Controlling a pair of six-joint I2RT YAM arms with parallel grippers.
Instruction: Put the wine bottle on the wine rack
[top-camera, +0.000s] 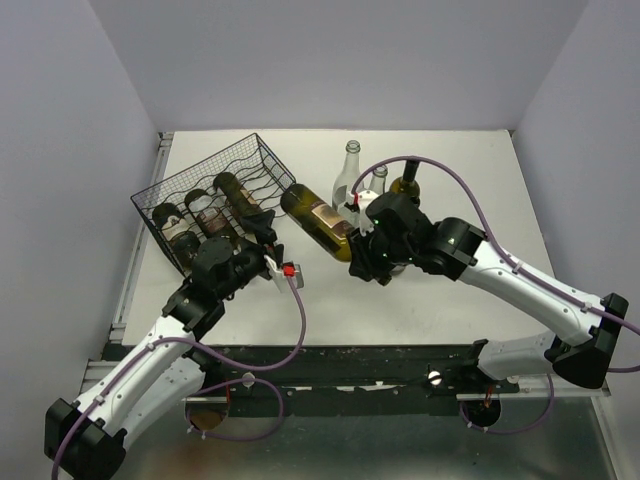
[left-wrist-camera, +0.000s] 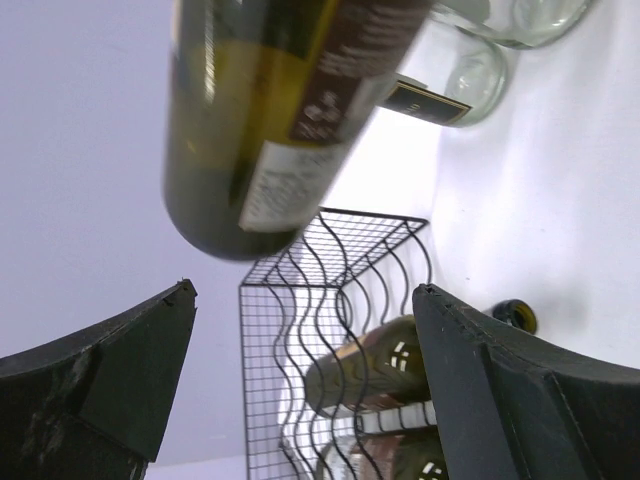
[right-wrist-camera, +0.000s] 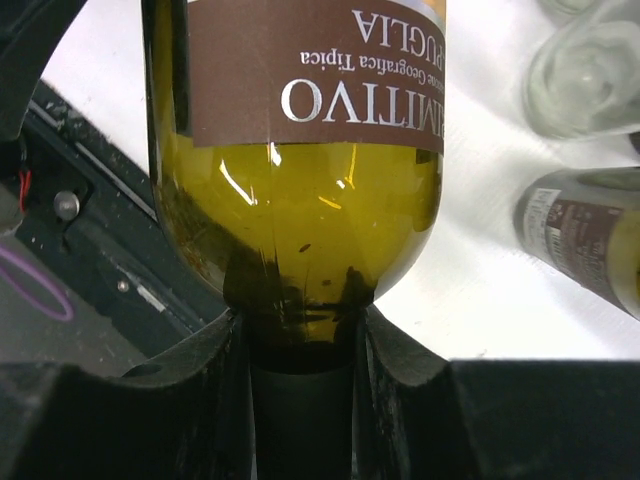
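Right gripper (right-wrist-camera: 300, 340) clenched on the neck of a green wine bottle (top-camera: 318, 222), held mid-frame above the counter (top-camera: 470, 190), base beside the wire wine rack (top-camera: 230, 160) at upper left, left gripper (left-wrist-camera: 303, 300) released, jaws wide.

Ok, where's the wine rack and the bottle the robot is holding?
wine rack (top-camera: 215, 165), top view, on its wire mesh wall.
wine bottle (top-camera: 322, 220), top view, on its brown label.

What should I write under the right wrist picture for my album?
Right gripper clamps the green wine bottle by its neck.
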